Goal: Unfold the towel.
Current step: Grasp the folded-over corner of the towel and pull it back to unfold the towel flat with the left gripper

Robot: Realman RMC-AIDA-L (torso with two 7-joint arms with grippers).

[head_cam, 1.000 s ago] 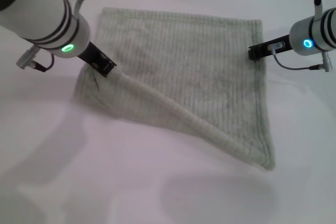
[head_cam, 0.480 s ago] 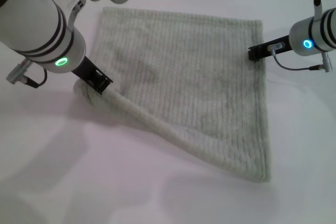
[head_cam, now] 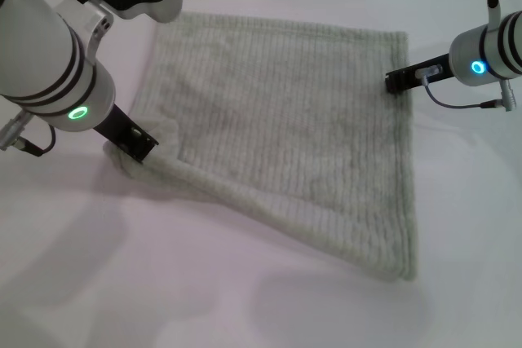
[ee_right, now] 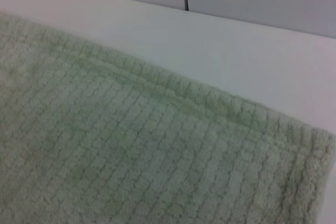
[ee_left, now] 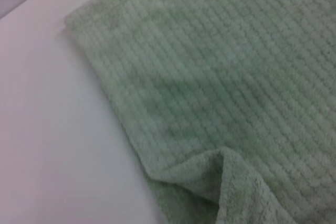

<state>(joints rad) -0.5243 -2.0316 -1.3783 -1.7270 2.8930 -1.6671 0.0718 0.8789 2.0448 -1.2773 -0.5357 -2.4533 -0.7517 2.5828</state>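
Two grippers on the towel (head_cam: pixel 285 136), which lies on the white table (head_cam: pixel 245 299). Left gripper (head_cam: pixel 134 146) is clamped on its near-left corner; cloth runs far-right from it, fold ridge slanting toward the near-right corner. Right gripper (head_cam: pixel 394 82) pins the far-right edge; finger state unclear.

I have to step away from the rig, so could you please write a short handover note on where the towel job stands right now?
Left end effector: at the towel's near-left corner, closed on the cloth and holding it.
Right end effector: at the towel's right edge near the far corner, low over the hem.
Towel: on the white table, mostly spread flat, far edge straight.
Done: most of the cloth lies opened out.
Left: the near-left corner is curled over with a raised fold, and the near edge runs diagonally; likely draw that corner out and lay it flat.
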